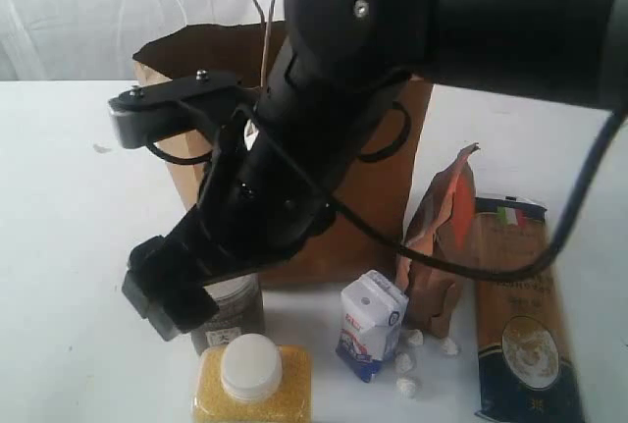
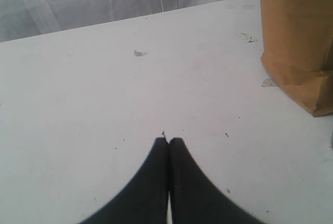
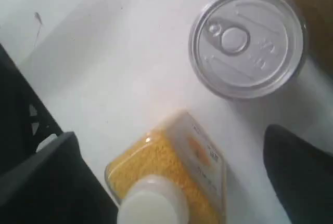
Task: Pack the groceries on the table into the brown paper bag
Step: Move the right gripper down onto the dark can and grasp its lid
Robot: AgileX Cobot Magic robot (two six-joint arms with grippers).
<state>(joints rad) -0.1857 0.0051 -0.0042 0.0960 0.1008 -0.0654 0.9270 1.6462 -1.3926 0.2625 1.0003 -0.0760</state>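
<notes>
Far left: left gripper [image 2: 168, 142], fingertips pressed together, nothing pinched, low over the bare table [image 2: 78, 104]; bottom corner of the brown paper bag [image 2: 299, 42] near it, not touching. Next, in the exterior view: black arm [image 1: 324, 129] stretched across the bag front, ending at about 7 o'clock from the bag's middle in the right gripper [image 3: 171, 135]. Jaws spread wide in the wrist view, no grip on anything. At 6 o'clock of that gripper, dark pull-tab can [image 3: 247, 39], upright, silver lid and tab up, right in front of the bag, mostly hidden by the gripper from outside. At 6 o'clock of the can, just beside it (contact unclear), yellow white-capped bottle [image 1: 252, 389], upright, cap on, framed in the gap between the spread fingers from the wrist camera. At 2 o'clock of the bottle, apart, small white-blue carton [image 1: 371, 325], upright, turned a little. At 4 o'clock of the carton, a few small white lumps [image 1: 407, 362], kind unclear. Between 1 and 2 o'clock of the carton, brown-orange pouch [image 1: 440, 246], standing, crumpled, close by the bag's right edge. Far right, at 4 o'clock of the pouch, long brown-blue spaghetti pack [image 1: 520, 325], flat on the table, long side running 12 to 6. Bag upright at 12 o'clock behind the whole row.
</notes>
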